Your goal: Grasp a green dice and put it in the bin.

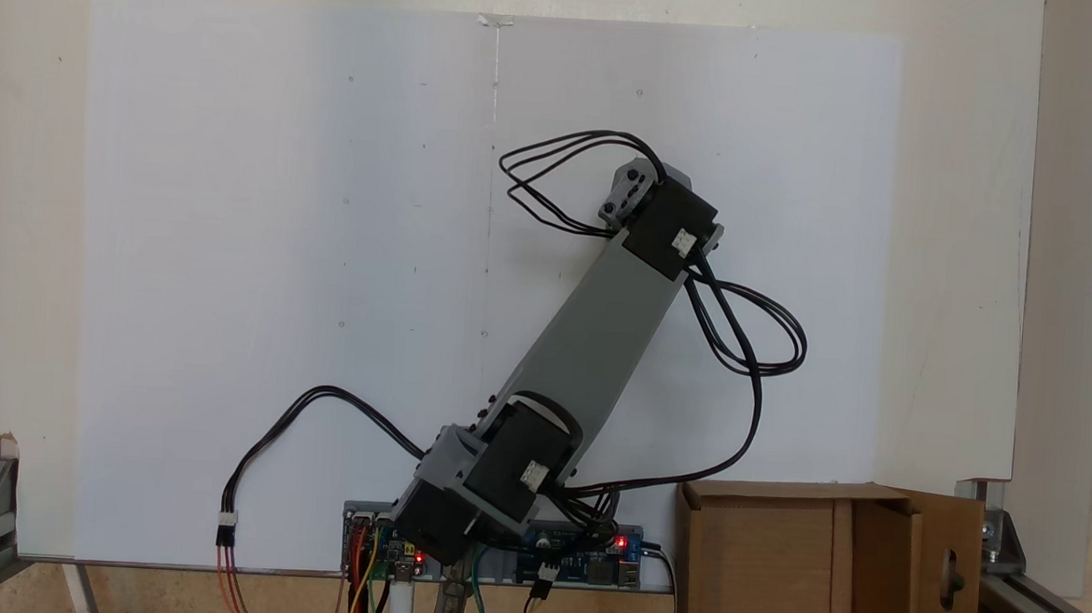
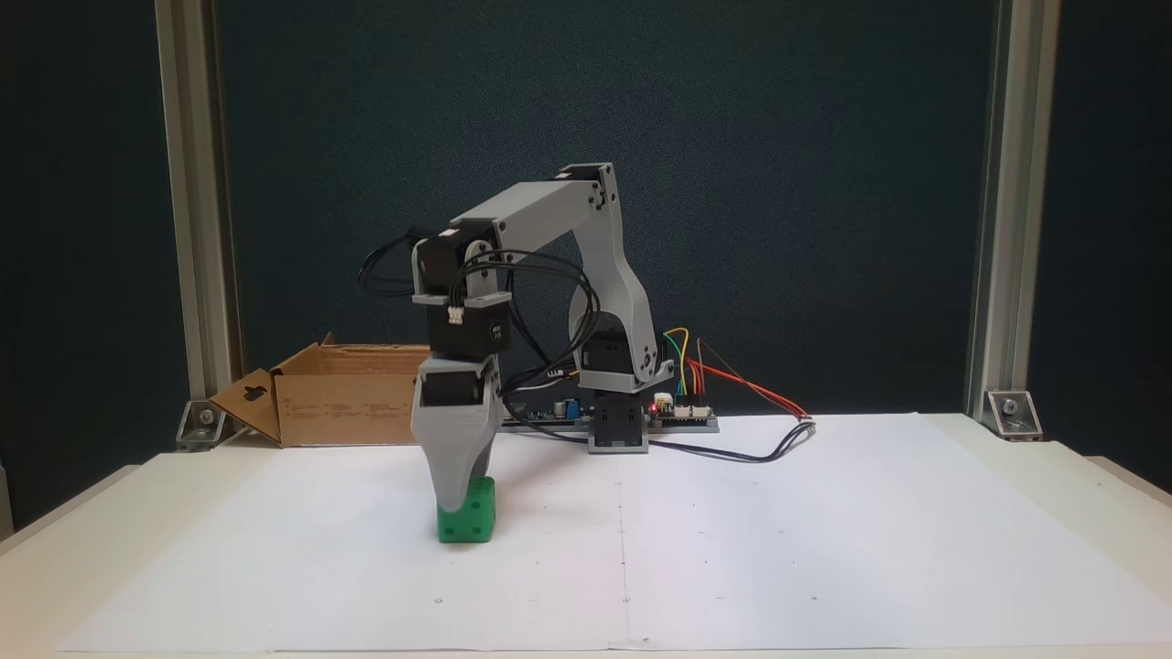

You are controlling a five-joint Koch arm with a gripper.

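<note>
Gripper point(image 2: 455, 499): pointing straight down, grey finger in front of dice, tip low on its face; 2nd jaw hidden, so open/closed can't tell.
Green dice point(image 2: 471, 525): on white paper point(image 2: 732, 549) on bench, left of centre seam in the fixed side view.
Bin point(image 1: 766, 570): at bench edge by arm base, flaps up, keyhole flap outward.

One fixed view looks straight down on the white paper-covered bench point(image 1: 230, 281); another faces it level from the front edge; both share the grey jointed arm point(image 1: 591, 337).
</note>
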